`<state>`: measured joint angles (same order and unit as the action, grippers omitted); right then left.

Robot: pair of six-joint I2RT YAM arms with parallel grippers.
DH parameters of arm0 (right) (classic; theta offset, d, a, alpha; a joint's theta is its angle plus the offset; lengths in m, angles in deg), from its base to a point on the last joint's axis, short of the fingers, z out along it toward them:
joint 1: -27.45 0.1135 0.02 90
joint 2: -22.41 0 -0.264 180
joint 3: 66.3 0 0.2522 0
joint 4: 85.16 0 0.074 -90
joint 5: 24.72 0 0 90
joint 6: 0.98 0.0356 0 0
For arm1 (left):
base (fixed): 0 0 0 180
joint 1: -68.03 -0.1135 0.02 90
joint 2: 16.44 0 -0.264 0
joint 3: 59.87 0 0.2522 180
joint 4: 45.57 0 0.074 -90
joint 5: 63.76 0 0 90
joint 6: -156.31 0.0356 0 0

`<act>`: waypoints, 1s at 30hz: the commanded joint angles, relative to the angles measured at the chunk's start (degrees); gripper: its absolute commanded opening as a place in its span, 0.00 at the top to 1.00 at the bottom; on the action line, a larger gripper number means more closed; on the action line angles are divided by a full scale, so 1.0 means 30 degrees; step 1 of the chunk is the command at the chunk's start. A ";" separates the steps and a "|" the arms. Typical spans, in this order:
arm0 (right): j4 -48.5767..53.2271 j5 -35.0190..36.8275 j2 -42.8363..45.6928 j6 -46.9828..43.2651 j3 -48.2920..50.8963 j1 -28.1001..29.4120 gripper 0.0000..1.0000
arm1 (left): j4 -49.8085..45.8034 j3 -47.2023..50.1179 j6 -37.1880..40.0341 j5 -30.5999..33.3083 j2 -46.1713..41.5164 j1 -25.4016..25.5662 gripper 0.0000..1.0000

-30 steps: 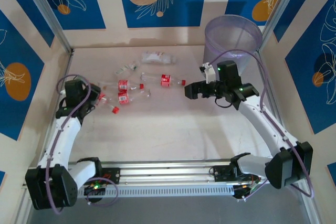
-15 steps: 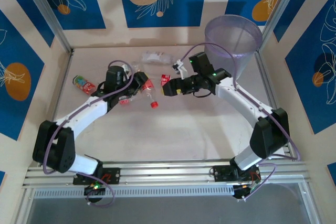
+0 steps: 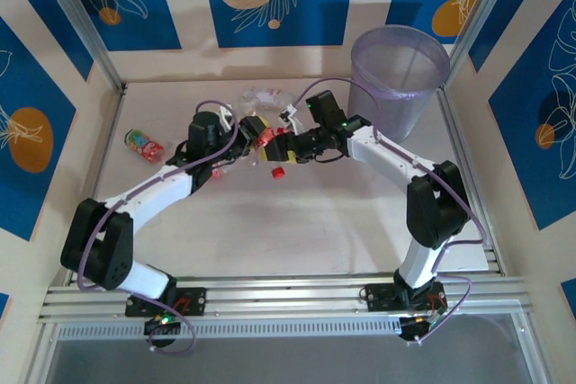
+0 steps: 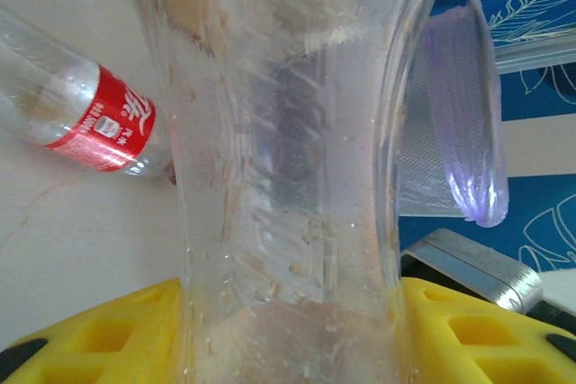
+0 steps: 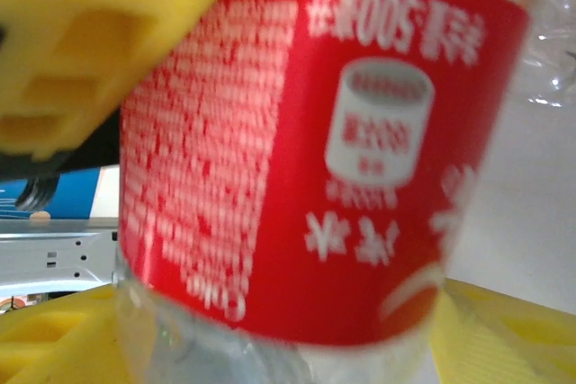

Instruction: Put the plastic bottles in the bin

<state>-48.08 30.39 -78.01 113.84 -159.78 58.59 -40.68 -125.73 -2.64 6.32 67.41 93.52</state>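
- The clear bottle [image 4: 288,177] runs top to bottom through the left wrist view. Your left pincer [image 3: 252,127] is about half open on its waist, with a yellow pad [image 4: 90,334] pressing on either side.
- The same bottle's red label sits in the right pincer [image 3: 273,148]. That pincer stands about three-quarters open, with yellow beside the label on both sides. It doesn't look gripped yet, though the blur makes that a judgement.
- A second ago both arms were drawn back, the right one near the bin with its jaws wide. The bottles then lay in a loose cluster mid-tabletop. Now both arms have reached into the centre of the overhead frame and come together.
- You have gone from approach to grasp. One bottle, already lifted, is passing from the left pincer to the right, and it isn't near the bin yet.
- At least four more things remain on the tabletop [image 3: 315,222], among them:
  - a whitish bottle [image 3: 263,96] just above the pincers
  - a multicoloured can [image 3: 144,143] at centre left
  - a second red-labelled bottle [image 4: 90,119] lying beside the left grip
- The bin [image 3: 399,74] stands at the upper right, well apart from both grips. The right arm has the shorter carry.
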 commanded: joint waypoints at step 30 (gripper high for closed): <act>0.8524 0.8141 0.1430 -0.4724 -0.7015 -0.2650 0.51 | -0.6714 0.2010 0.3908 0.2665 -0.6908 -0.2507 0.01</act>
<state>-30.60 46.41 -76.66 104.88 -175.41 53.12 -52.33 -120.97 4.38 10.95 49.42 87.16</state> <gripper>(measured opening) 0.581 0.997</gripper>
